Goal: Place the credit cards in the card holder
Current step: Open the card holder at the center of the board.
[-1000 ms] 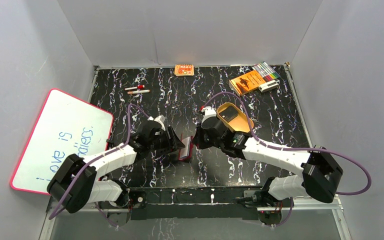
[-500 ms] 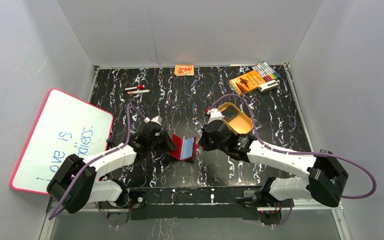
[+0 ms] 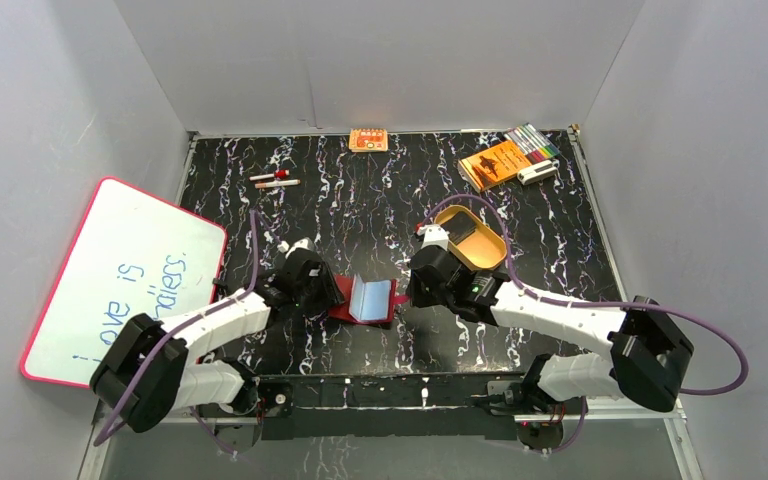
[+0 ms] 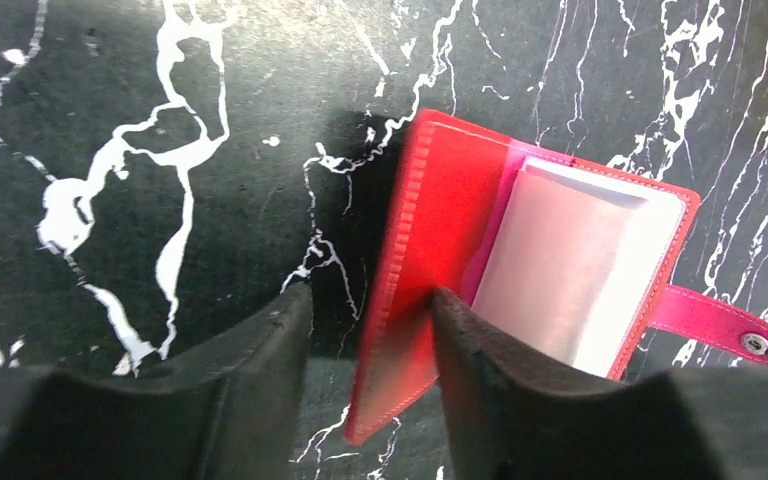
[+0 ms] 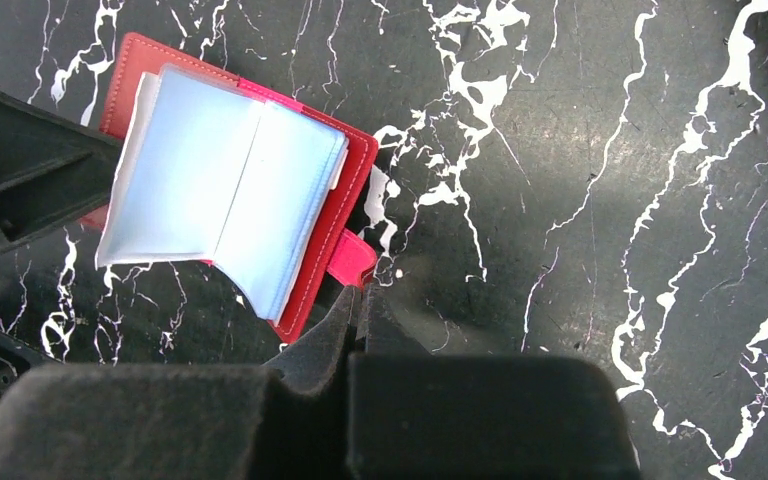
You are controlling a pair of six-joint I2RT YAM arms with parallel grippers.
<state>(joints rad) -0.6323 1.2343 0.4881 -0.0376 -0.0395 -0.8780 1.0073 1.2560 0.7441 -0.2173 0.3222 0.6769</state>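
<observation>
The dark red card holder (image 3: 365, 300) lies open on the black marbled table, its pale bluish sleeves (image 5: 220, 185) facing up. My left gripper (image 3: 328, 297) is at its left side. In the left wrist view the jaws (image 4: 372, 300) are apart around the raised left cover (image 4: 440, 230); the right finger touches it and the left finger stands clear. My right gripper (image 3: 407, 296) is shut at the end of the snap tab (image 5: 352, 258), with its fingertips (image 5: 362, 292) pinched on the tip. A dark credit card (image 3: 468, 235) lies in the tan oval tray (image 3: 490, 255) behind the right arm.
A whiteboard (image 3: 120, 275) leans at the left edge. Two pens (image 3: 275, 180) lie at the back left. A small orange box (image 3: 368, 140) sits at the back wall. An orange booklet (image 3: 493, 163), markers (image 3: 533, 140) and a white object (image 3: 538, 172) are at the back right.
The card holder stood shut and upright between both grippers. The grippers have drawn apart, and it has been spread open and laid nearly flat with the sleeves up.
</observation>
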